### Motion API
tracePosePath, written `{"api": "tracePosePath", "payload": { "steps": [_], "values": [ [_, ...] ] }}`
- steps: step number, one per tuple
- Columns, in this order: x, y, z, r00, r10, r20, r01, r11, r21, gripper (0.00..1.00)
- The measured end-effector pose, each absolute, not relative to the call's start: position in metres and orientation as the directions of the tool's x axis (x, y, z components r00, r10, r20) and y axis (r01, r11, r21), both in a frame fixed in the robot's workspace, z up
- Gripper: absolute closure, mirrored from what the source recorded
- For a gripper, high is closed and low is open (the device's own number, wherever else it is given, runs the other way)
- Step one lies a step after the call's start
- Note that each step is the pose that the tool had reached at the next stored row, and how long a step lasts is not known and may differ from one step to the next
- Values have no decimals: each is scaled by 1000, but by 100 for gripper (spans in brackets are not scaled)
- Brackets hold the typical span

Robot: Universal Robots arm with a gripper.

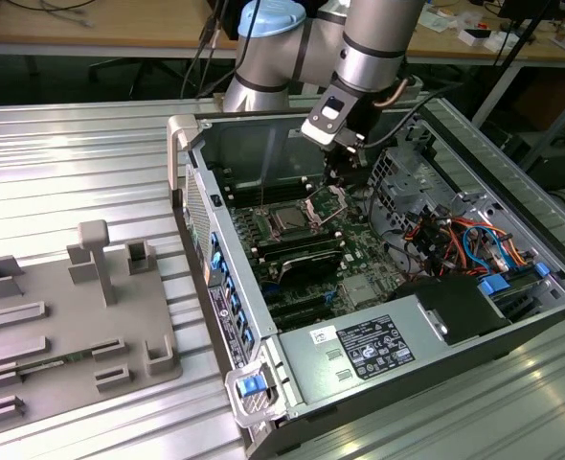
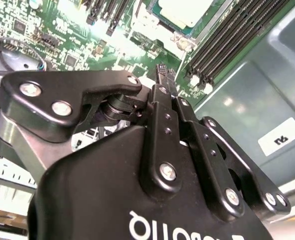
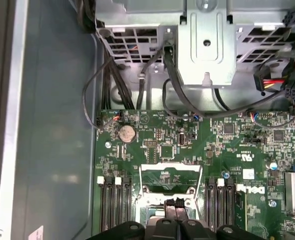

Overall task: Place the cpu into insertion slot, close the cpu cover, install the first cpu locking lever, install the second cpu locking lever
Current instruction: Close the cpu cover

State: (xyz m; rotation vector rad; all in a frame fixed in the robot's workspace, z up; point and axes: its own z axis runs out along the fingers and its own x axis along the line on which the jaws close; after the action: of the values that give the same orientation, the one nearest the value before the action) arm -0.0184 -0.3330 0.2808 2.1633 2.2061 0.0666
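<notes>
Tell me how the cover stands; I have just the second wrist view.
Observer: In the exterior view the cover stands raised, not folded down.
Operator: Give me the chip next.
Observer: The chip lies flat and uncovered, on the exterior view's left of the cover.
Operator: Now place the hand.
Observer: The hand hangs close above the raised cover; I cannot tell whether they touch.
</notes>
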Motion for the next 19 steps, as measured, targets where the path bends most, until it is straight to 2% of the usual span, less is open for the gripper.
{"api": "tracePosePath", "payload": {
  "steps": [19],
  "values": [
    [30, -333, 286, -19, 1000, -6, 998, 20, 55, 89]
  ]
}}
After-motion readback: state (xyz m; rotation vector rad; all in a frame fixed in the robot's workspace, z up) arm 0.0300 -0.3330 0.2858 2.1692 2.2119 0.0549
